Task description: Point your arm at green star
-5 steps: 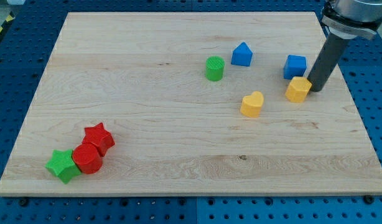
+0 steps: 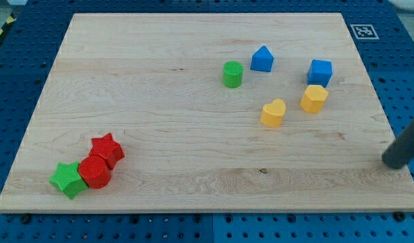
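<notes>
Camera view shows a wooden board (image 2: pixel 160 101) on a blue pegboard table (image 2: pixel 11 81). Near the board's bottom left corner lies the green star (image 2: pixel 67 179), touching a red cylinder (image 2: pixel 94 171) on its right, which in turn touches a red star (image 2: pixel 107 149) just above it. These two red blocks sit between the green star and the rest of the board.

Well apart, toward the view's upper right, is a loose group: a green cylinder (image 2: pixel 232 73), a blue house-shaped block (image 2: pixel 262 59) just to its right, a blue cube (image 2: pixel 320 71), a yellow hexagonal block (image 2: pixel 314 98) just below the cube, and a yellow heart (image 2: pixel 274 113) to the left of that.

My tip (image 2: pixel 394 164) is at the view's right edge, over the board's right border, below and to the right of the yellow hexagonal block and touching no block. The rod slants up and out of the frame to the right. There is no gripper, only the rod. The green star is far across the board from my tip.
</notes>
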Controlling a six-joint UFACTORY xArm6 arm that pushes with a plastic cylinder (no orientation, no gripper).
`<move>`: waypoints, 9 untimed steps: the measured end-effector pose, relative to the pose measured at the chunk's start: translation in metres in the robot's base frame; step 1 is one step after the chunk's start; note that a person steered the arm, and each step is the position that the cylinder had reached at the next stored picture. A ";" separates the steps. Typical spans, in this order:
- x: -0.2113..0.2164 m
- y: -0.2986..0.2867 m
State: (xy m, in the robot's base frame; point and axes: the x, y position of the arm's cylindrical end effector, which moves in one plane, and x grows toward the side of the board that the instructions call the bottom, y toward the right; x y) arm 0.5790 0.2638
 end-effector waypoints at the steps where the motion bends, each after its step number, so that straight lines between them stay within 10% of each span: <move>1: 0.038 -0.036; 9: 0.039 -0.466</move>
State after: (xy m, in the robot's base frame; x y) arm 0.6179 -0.2020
